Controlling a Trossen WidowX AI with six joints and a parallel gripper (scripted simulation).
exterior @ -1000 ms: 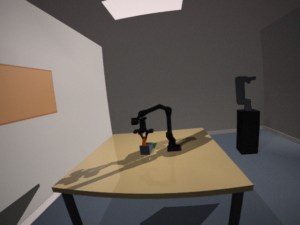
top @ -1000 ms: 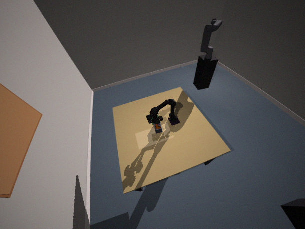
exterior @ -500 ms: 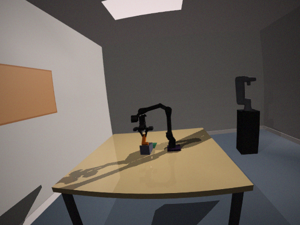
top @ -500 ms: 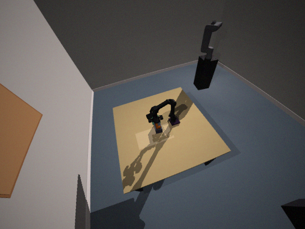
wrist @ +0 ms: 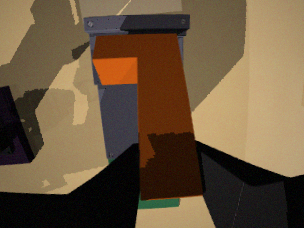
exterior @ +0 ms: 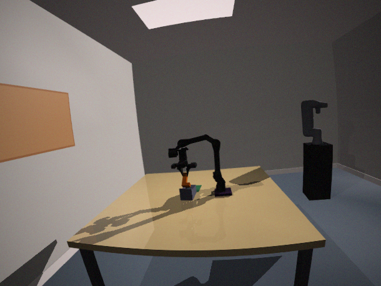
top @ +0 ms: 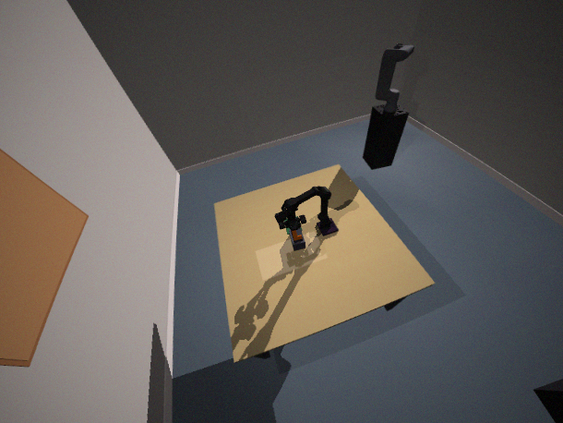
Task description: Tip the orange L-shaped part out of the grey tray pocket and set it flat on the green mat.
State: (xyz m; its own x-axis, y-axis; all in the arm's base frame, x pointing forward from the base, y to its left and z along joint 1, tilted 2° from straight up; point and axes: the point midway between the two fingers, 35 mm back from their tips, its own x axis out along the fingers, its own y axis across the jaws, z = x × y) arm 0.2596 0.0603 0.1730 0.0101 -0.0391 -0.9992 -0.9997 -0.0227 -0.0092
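A tan surface [exterior: 237,218] on dark legs [exterior: 89,268] stands on a blue-grey floor [top: 461,240] in a room with one white wall [exterior: 94,125] bearing an orange panel [exterior: 31,120] and dark grey walls [exterior: 234,93] elsewhere, a pale skirting [top: 286,140] running along their foot. A bright rectangular ceiling light [exterior: 184,10] shows in the exterior view, and long shadows [exterior: 131,216] stretch across the surface toward its near left corner. Well apart from the surface, near the far corner, a black pedestal [exterior: 316,170] carries a grey angular sculpture [exterior: 312,120], and a paler rectangle [top: 272,260] marks the middle of the surface
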